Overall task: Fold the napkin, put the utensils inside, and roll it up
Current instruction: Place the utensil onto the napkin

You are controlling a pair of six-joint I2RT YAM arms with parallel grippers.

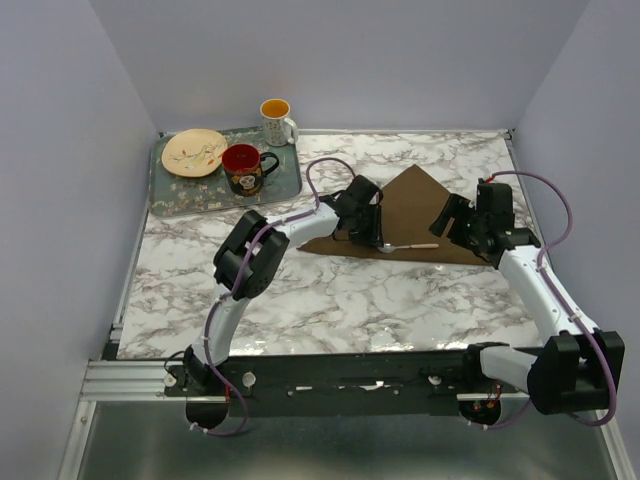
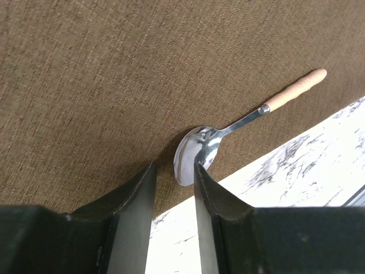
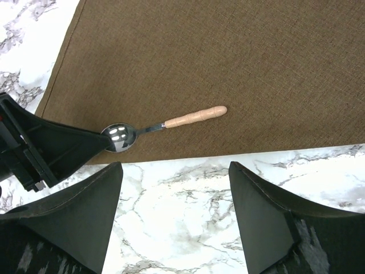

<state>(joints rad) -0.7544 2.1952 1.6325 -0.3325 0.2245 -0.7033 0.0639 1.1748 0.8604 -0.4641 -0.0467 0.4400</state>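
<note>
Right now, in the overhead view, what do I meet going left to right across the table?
From the left: cream patterned plate, red-and-black mug, white mug with orange inside, left gripper, silver spoon with pale handle, right gripper.

Legible text, labels, brands, numbers: none.
- White mug point(image 1: 277, 121), at 1 o'clock of the tray point(image 1: 185, 195): small dark specks, too small to read.
- Dark mug point(image 1: 245, 170): pale pattern, indistinct.
- Plate point(image 1: 195, 152): painted motif, no lettering discernible.
</note>
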